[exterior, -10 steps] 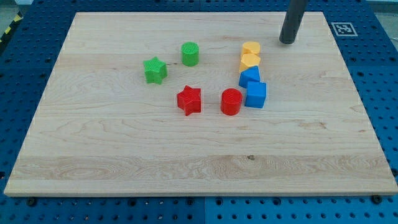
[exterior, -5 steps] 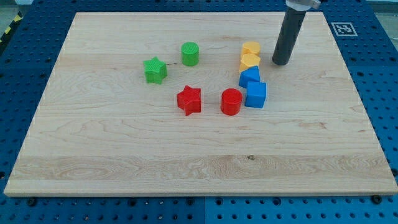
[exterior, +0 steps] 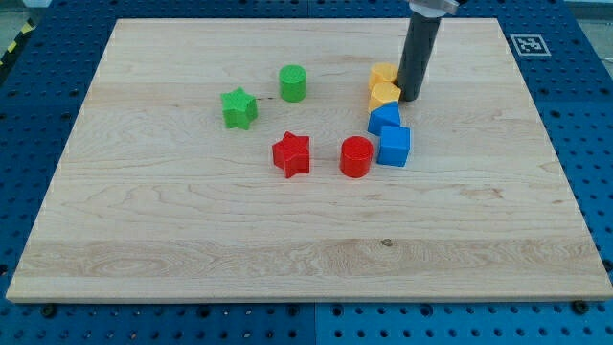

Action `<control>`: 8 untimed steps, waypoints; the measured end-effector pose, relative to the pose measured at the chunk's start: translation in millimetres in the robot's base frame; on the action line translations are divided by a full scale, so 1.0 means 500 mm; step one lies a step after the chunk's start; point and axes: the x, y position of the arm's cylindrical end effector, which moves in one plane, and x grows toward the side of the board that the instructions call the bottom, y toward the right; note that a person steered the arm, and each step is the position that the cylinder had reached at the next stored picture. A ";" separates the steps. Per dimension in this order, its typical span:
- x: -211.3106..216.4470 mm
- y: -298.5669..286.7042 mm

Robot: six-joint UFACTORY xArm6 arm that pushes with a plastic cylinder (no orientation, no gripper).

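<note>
Your rod came down from the view's top and my tip [exterior: 411,98] was moving left over the wooden board [exterior: 172,230], just at the view's right of the two yellow blocks. The lower yellow block [exterior: 384,94] looked to be touching the tip, or nearly so; the gap, if any, was too fine to tell. The upper yellow block [exterior: 383,74] stood behind it, partly hidden by the rod. Shapes of the yellow pair were unclear, perhaps heart-like.

No gripper on this arm, so nothing was grasped or released: the rod was pushing left at the yellow blocks.

Directly below the yellow pair in the view stood a blue block [exterior: 384,118] with an angled top, touching or close against the lower yellow one. A blue cube [exterior: 395,147] stood just below and to its right. A red cylinder [exterior: 356,156] stood just beside the cube on its left.

Further left, well apart from the tip: a red star [exterior: 291,154], a green star [exterior: 238,107] and a green cylinder [exterior: 293,83].

Blue perforated table [exterior: 38,105] surrounded the board. A black-and-white marker tag [exterior: 530,44] lay at the board's top right corner.
</note>
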 end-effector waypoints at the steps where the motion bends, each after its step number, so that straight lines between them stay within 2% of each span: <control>1: 0.032 0.003; 2: 0.076 0.047; 3: 0.078 0.144; 4: 0.041 0.178; 5: -0.057 0.177; 6: -0.145 0.100; 8: -0.159 -0.223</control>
